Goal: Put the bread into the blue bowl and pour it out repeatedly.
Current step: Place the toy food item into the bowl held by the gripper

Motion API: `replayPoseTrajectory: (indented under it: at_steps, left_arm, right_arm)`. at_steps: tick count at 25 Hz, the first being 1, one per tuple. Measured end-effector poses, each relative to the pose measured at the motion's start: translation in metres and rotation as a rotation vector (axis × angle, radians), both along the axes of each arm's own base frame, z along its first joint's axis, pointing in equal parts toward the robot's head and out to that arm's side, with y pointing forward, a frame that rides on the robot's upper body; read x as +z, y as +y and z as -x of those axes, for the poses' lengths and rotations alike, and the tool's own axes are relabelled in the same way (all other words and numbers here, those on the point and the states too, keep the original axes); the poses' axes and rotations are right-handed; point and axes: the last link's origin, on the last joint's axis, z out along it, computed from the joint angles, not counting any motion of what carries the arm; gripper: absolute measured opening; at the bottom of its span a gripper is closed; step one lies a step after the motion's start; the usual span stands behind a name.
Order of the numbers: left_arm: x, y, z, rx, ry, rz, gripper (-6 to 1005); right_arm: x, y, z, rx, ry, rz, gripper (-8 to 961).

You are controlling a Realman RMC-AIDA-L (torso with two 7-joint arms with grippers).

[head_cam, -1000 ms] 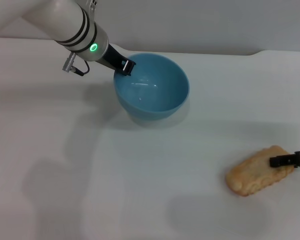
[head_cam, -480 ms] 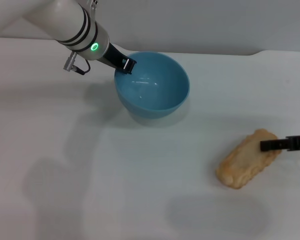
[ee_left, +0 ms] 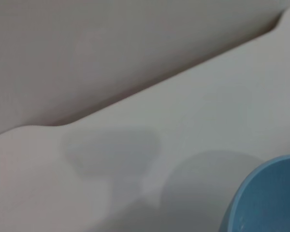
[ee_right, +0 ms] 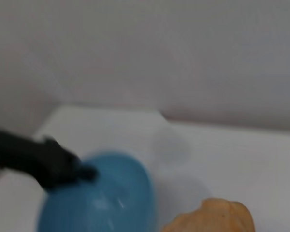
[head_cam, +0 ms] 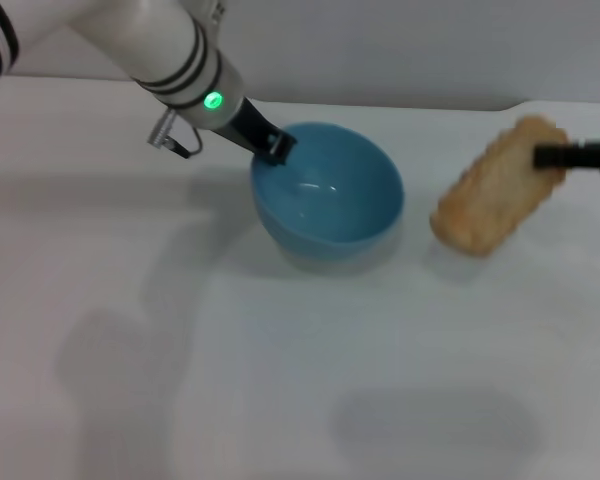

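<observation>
The bread [head_cam: 488,190] hangs tilted in the air just to the right of the blue bowl [head_cam: 330,195], its lower end near the bowl's rim and its upper end clamped in the right claw [head_cam: 545,155], whose dark fingers pinch it from the right edge of the head view. A faint shadow lies on the white surface [head_cam: 280,380] beneath it. In the right wrist view the bread [ee_right: 212,217] shows beside the bowl [ee_right: 99,195]. The bowl stands upright with nothing inside. The left claw [head_cam: 277,148] is closed on its far-left rim, one finger inside and one outside. The left wrist view shows a slice of the bowl [ee_left: 266,198].
</observation>
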Motion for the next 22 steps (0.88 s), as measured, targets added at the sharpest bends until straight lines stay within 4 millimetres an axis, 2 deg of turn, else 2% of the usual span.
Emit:
replayPoseTrajectory:
  at_steps: [4,13,19,22]
  left_arm:
    - [-0.017,-0.008,-0.011,-0.028,-0.033,0.049,-1]
    - [-0.037,-0.022,-0.02,-0.044,-0.088,0.11,-1]
    - [-0.042,-0.027,-0.017,-0.04,-0.101,0.128,0]
    - [-0.042,-0.027,-0.016,-0.038,-0.105,0.123,0]
  right_arm:
    - [-0.004,0.008,0.016,0.054,0.002,-0.007,380]
    - [-0.065,0.031,0.031,0.091,-0.146,0.043,305]
    - [-0.095,0.031,0.049,0.139,-0.148,0.101,268]
    - [-0.099,0.029,0.051,0.149,-0.148,0.113,255]
